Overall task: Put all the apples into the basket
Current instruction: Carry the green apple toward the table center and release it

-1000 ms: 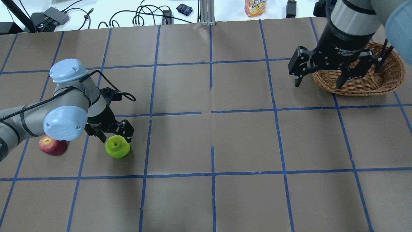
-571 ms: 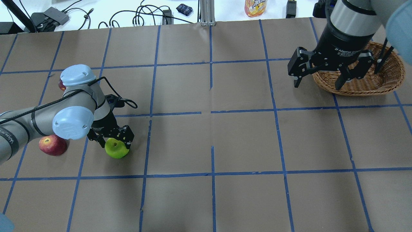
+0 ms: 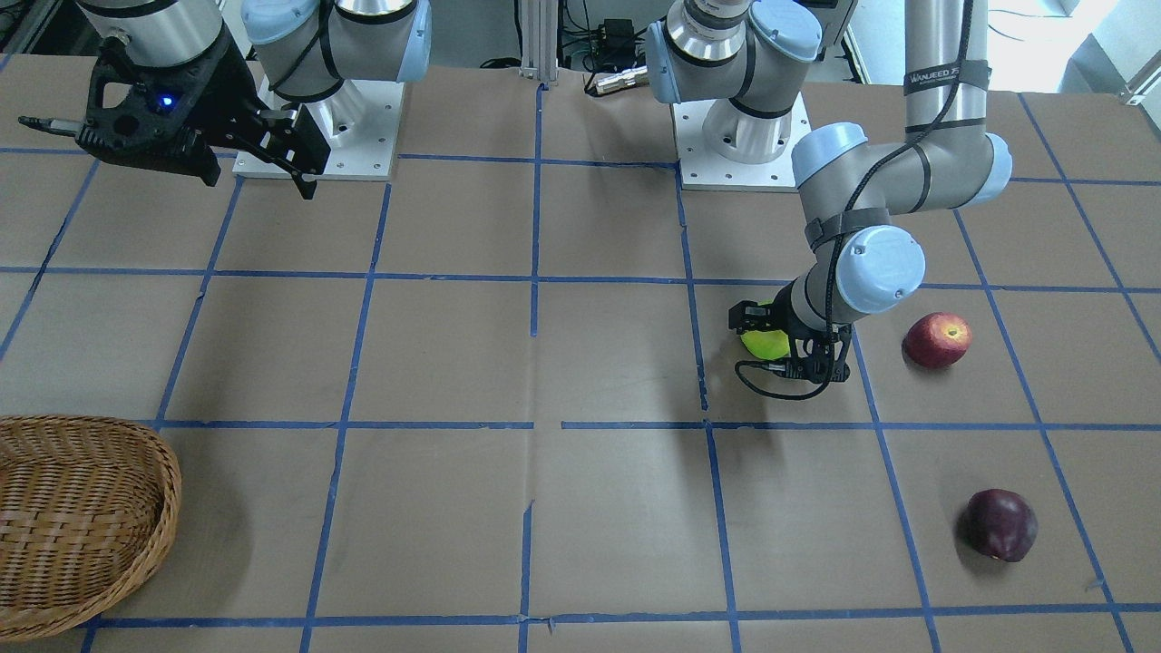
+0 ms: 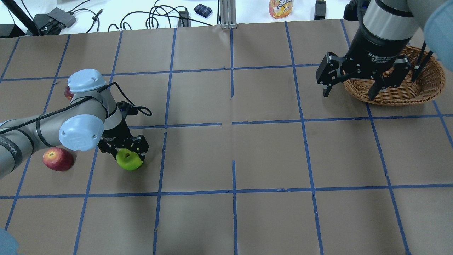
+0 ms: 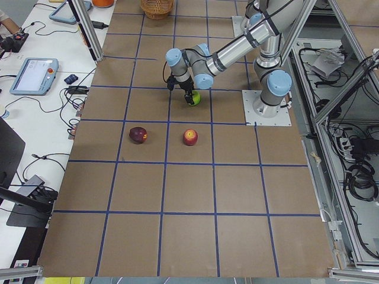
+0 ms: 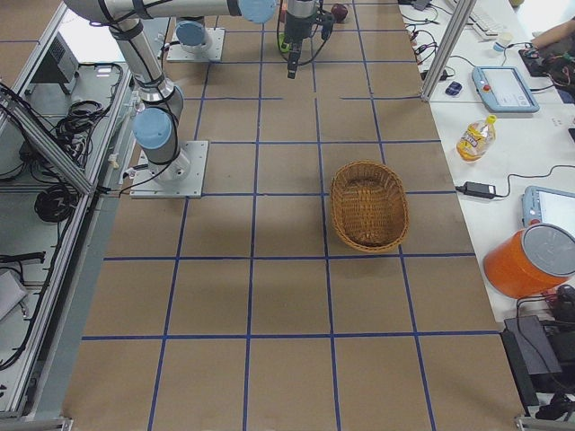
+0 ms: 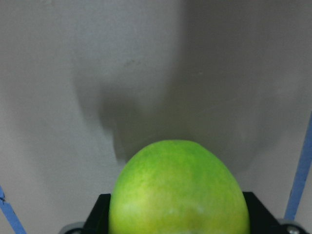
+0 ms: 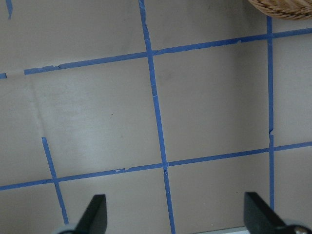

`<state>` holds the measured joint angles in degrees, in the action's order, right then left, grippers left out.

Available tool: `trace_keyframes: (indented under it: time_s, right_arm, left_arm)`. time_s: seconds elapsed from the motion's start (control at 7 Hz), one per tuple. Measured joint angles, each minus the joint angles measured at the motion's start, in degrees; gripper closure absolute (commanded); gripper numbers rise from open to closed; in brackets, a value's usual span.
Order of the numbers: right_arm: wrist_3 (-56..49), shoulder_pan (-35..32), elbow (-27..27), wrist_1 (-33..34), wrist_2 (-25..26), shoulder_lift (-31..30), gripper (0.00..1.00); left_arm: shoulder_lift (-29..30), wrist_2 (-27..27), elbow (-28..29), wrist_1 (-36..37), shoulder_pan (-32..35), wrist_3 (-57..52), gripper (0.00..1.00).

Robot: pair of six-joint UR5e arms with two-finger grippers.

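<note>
My left gripper (image 4: 124,151) is closing on the yellow-green apple (image 4: 129,160). In the left wrist view that apple (image 7: 178,192) sits between both black fingers. The red apple (image 4: 58,159) lies on the table just left of it. In the overhead view the left arm hides most of the dark maroon apple (image 3: 1000,524), which rests nearer the table's far edge. My right gripper (image 4: 349,92) hangs open and empty above the table, at the left rim of the wicker basket (image 4: 401,94). No apple shows in the visible parts of the basket.
Brown paper with a blue tape grid covers the table. Beyond its far edge are cables, a drink bottle (image 4: 281,7) and an aluminium post (image 4: 228,14). Both arm bases (image 3: 739,136) stand at the robot's side.
My left gripper has come down over the green apple, with its fingers closing in on it. The right gripper has barely moved.
</note>
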<state>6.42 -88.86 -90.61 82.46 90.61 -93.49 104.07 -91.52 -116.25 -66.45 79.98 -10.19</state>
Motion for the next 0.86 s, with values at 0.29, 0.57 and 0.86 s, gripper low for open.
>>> trace_keyframes:
  time_s: [0.29,0.57,0.86]
  right_arm:
    - [0.0,0.0,0.0,0.04,0.1,0.0,0.0]
    - [-0.04,0.05,-0.06,0.09,0.13,0.13,0.0]
    - [-0.01,0.07,-0.46,0.26,0.06,0.22,0.0]
  left_arm:
    - [0.33,5.14,8.67,-2.98,5.41,11.78,0.74]
    - [3.14,7.7,17.82,-4.41,13.15,20.64,0.72]
    - [7.99,11.06,20.61,3.73,21.15,30.87,0.57]
